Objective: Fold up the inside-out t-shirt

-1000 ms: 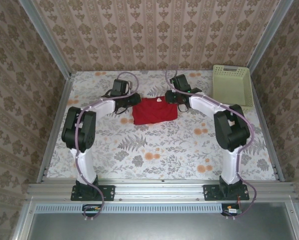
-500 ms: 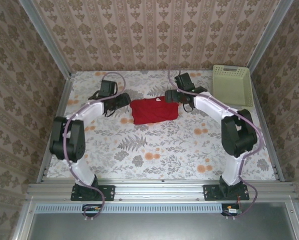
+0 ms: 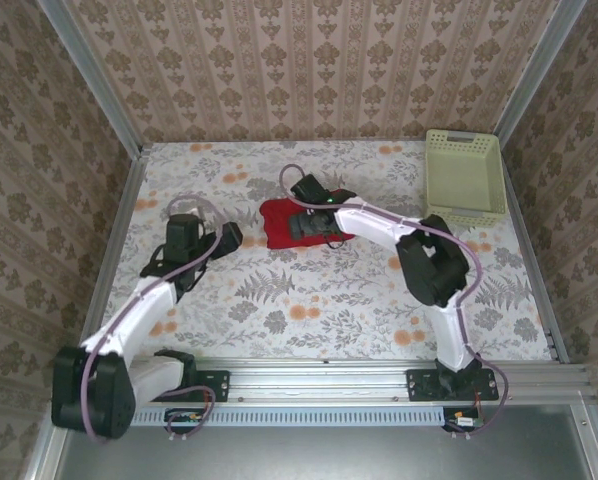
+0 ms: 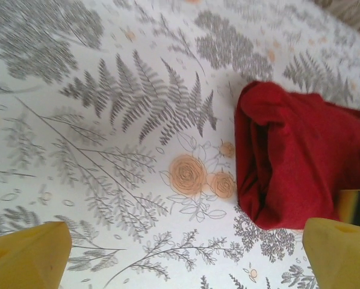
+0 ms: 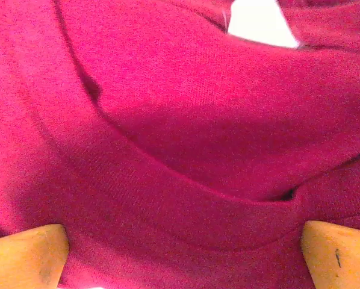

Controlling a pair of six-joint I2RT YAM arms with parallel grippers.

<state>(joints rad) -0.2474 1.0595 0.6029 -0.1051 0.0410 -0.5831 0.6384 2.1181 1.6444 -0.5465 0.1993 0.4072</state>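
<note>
On the flowered table (image 3: 329, 300) lies one bunched red t-shirt (image 3: 277, 230) with one white tag (image 5: 258, 24), unreadable, and one pale basket (image 3: 463, 134) far right. The right gripper (image 5: 180, 247), just over the cloth, and the left gripper (image 3: 231, 236), beside it, both have their fingers wide apart.

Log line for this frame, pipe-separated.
t-shirt: compact bundle | left claw: open, beside t-shirt, apart | right claw: open, over t-shirt

The table (image 3: 309, 300) has a pale covering printed with grey ferns and orange flowers. It fills the middle of the top view. A red t-shirt (image 3: 276, 225) lies on it just above centre, folded into a compact bundle. A pale yellow-green basket (image 3: 465, 175) sits at the upper right, well apart.
</note>
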